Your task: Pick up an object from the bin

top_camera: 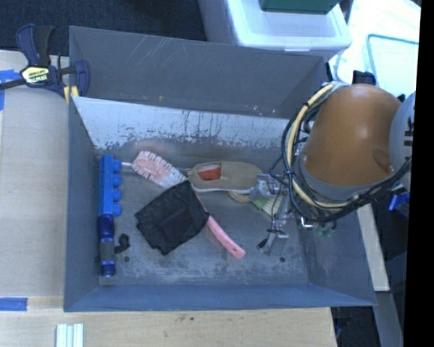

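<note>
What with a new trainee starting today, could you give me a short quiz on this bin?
1. True or false: the long blue plastic block lies along the left wall of the grey metal bin, as the camera sees it.
2. What lies mid-floor? A) a crumpled black fabric piece; B) a yellow ball; C) a glass jar.
3. Fill in: the gripper hangs near the ____ end of the flat beige shoe sole with a red patch.

Key: 1 true; 2 A; 3 right.
</note>
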Controlling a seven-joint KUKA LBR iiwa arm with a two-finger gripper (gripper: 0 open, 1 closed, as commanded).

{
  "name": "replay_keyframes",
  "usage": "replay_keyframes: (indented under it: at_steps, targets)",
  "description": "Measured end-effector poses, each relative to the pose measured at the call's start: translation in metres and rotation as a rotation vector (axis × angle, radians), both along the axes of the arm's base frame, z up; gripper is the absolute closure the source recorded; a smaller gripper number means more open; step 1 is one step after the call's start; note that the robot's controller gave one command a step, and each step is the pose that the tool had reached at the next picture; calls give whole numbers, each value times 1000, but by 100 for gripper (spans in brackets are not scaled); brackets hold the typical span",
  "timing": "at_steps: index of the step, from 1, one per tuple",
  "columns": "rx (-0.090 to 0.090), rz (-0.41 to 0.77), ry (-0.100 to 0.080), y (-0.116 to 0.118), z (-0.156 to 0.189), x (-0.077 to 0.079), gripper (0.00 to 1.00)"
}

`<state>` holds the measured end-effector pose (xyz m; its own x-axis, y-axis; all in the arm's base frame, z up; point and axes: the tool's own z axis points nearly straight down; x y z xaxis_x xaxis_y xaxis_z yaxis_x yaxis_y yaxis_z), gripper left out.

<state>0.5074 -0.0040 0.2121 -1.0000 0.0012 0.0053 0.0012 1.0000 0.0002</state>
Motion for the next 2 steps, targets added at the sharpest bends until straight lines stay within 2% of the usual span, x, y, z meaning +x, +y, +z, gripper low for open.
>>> replay_keyframes:
  at_steps: [1, 2]
  targets:
    - [0, 0, -9, 0, 4, 2, 0]
    - [1, 9, -14, 67, -124, 49, 0]
